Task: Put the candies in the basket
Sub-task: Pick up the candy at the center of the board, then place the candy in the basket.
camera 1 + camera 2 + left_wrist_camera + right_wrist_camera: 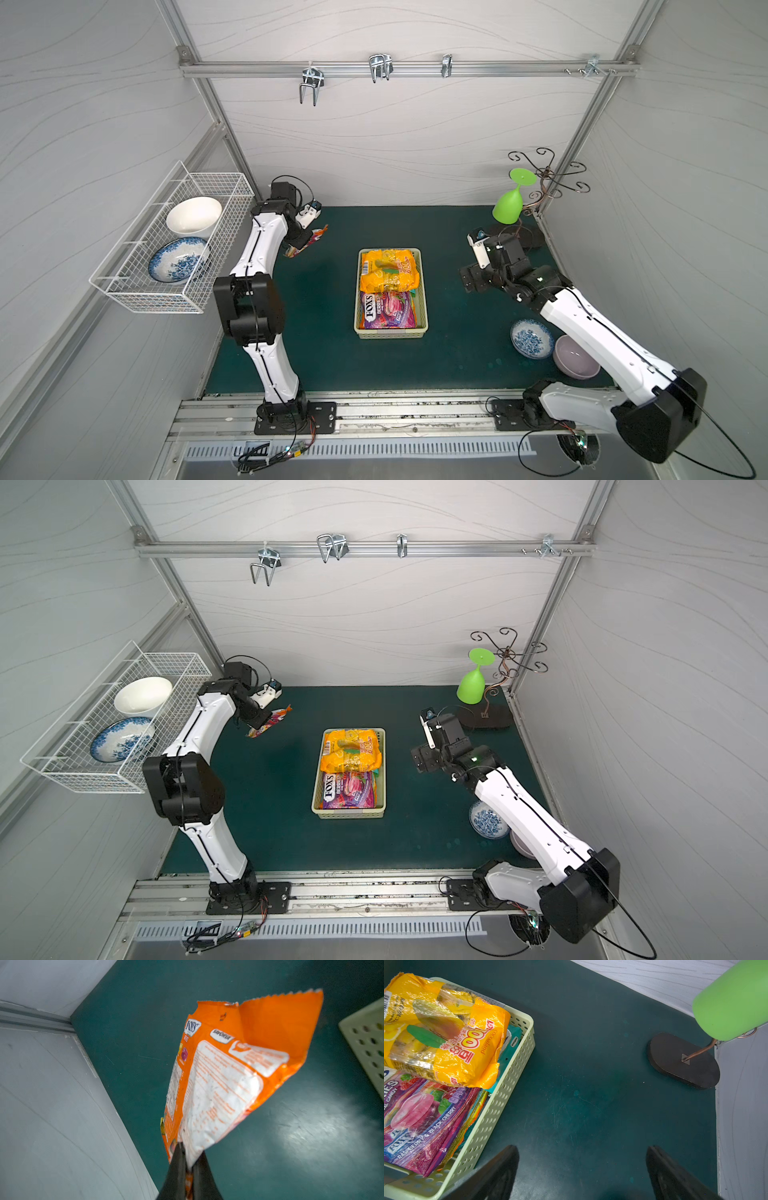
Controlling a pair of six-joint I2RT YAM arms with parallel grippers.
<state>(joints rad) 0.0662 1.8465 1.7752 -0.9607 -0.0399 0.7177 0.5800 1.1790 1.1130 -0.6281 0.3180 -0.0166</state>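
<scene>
Left wrist view: left tool [190,1157] is clenched on one edge of an orange candy bag [228,1076] with FOX'S print. The bag is crumpled and sticks out ahead of the tool over the green desk [135,1022]; can't tell if it touches the desk. Past the bag, off to one side of the tool, a corner of the basket [369,1043] shows, well apart from the bag. On the tool's other side the grey wall [52,1105] meets the desk. Right wrist view: right tool [582,1151] is released, jaws wide, nothing between them, bare desk ahead. The basket lies near one side of this tool. Inside it, nearest the tool, is a purple FOX'S bag [421,1118], raspberry & black cherry print, flat on more bags stacked under it. Farther in, a yellow candy bag [446,1028] lies on top and overlaps the purple one. A teal bag [513,1036] edge pokes out beneath it at the basket wall. Far off on the tool's opposite side, a black stand base [683,1059] sits by the wall, with a green goblet [733,1001] hung above it. In both top views the left tool has the orange bag near the desk's back corner, well apart from the basket mid-desk. The right tool is beside the basket, not touching it.
</scene>
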